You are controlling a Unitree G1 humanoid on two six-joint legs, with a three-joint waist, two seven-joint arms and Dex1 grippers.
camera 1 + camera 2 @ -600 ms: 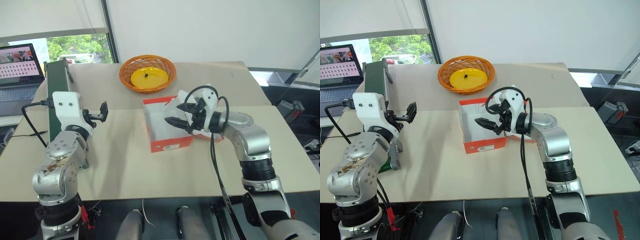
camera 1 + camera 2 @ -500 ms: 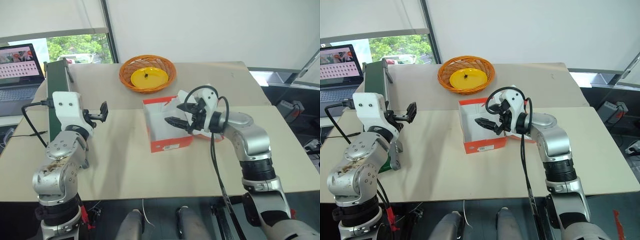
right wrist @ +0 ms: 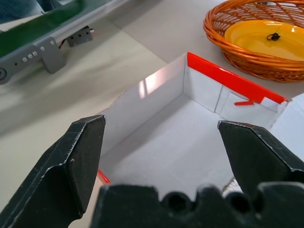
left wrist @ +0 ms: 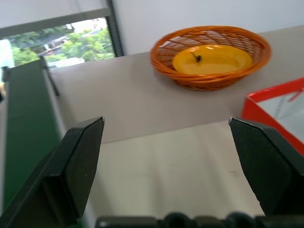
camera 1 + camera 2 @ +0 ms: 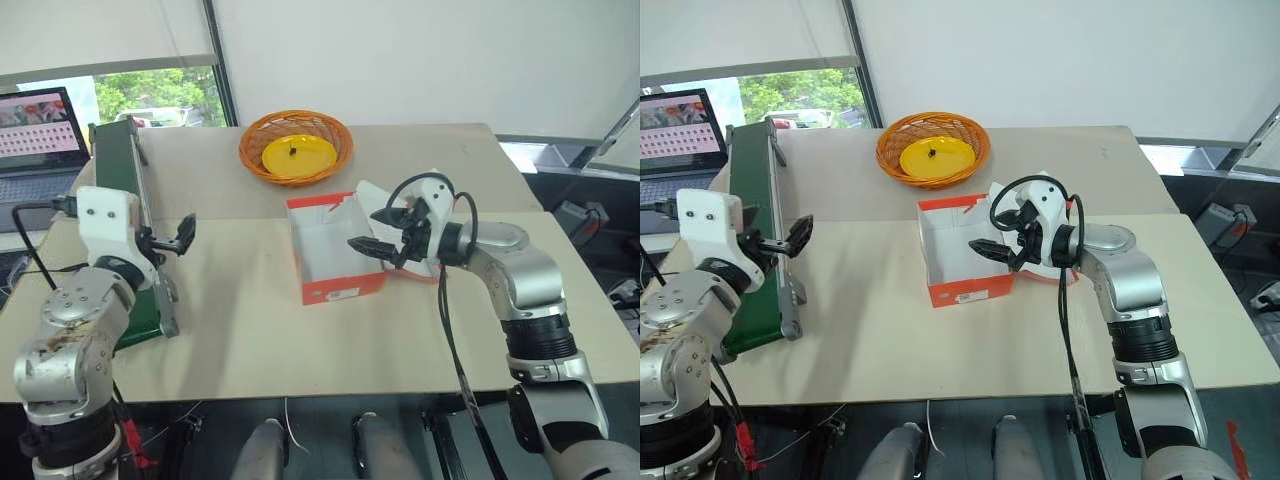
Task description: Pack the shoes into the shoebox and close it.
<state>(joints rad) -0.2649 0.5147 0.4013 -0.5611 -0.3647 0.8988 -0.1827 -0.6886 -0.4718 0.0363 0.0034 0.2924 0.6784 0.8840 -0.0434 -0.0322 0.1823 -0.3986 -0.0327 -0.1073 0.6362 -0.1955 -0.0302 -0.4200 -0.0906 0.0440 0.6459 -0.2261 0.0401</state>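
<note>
So the red shoebox [image 5: 335, 250] is sitting open roughly in the middle of the beige table [image 5: 250, 330], white inside, and as far as I can see the inside is bare white cardboard. Its lid [image 5: 1025, 195] is flipped back on the far right side, mostly hidden behind the arm. There's a small white label on the near side wall.

The right gripper [image 5: 385, 240] is hanging right at the box's right edge, pointing in over the opening, fingers [image 3: 80, 156] spread wide with nothing between them. From its wrist camera you look at a slant onto the box's white floor.

The left gripper [image 5: 180, 232] is off over the left part of the table, well apart from the box, also splayed open and holding nothing. It's just beside a green conveyor belt [image 5: 125, 200] that runs along the left side.

Behind the box, toward the far edge, there's an orange wicker basket [image 5: 295, 145] with a yellow plate [image 5: 297, 153] in it. A laptop [image 5: 35, 135] sits off to the far left.
</note>
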